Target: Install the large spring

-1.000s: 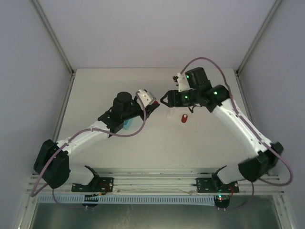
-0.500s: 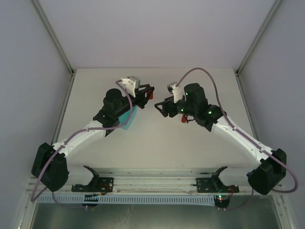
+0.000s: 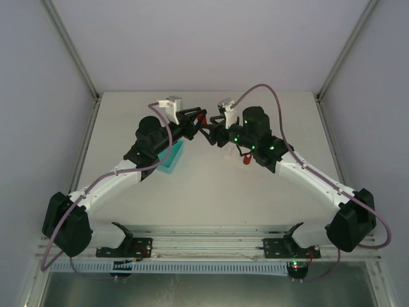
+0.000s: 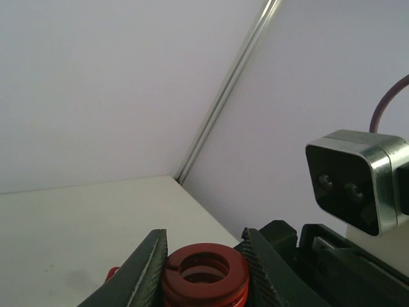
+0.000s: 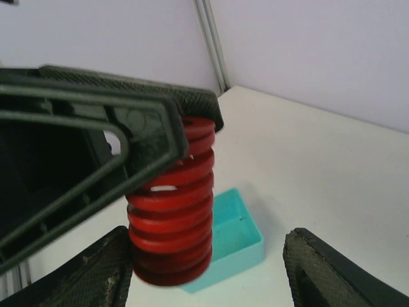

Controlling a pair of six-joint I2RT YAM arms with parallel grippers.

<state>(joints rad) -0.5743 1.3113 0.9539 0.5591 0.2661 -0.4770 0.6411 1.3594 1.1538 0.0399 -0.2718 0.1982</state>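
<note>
The left fingers (image 4: 148, 268) are clamping the spring (image 5: 171, 204) upright, raised off the desk (image 3: 192, 192) near the tray (image 5: 233, 240). The right fingers (image 5: 326, 272), wide open and empty, have been closing in and are now flanking it, probably for a regrasp.

The pale table (image 3: 204, 192) carries a teal tray (image 3: 172, 158) and a small red part (image 3: 245, 162).
</note>
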